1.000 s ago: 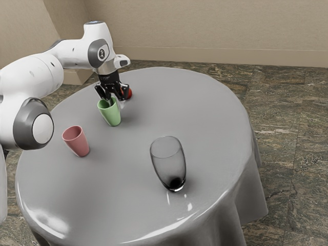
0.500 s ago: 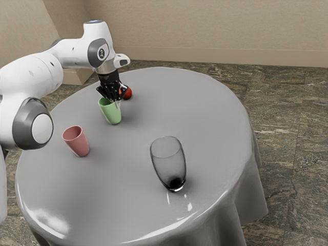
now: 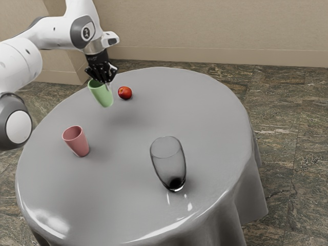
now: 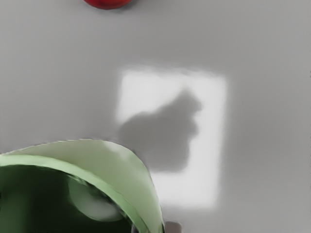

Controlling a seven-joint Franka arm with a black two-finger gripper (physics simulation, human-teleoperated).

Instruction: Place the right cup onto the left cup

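Currently, your round grey surface (image 3: 123, 189) carries a clear glass (image 3: 169, 163). Well beyond that glass, toward the exterior view's left, your tool (image 3: 106, 83) is nearly closed, pinching the wall of the green cup (image 3: 103, 97), raised off the surface. Your pink cup (image 3: 78, 143) stands to the glass's exterior-view left; a red fruit (image 3: 125, 93) rests beyond the glass.

Beige wall (image 3: 215, 25) and marbled floor (image 3: 287, 133) show an indoor room

Black pincer (image 3: 104, 81), green cup (image 3: 104, 97), pink cup (image 3: 79, 144), red fruit (image 3: 125, 93), plain grey tablecloth (image 3: 120, 189) and mottled brown floor (image 3: 287, 128).
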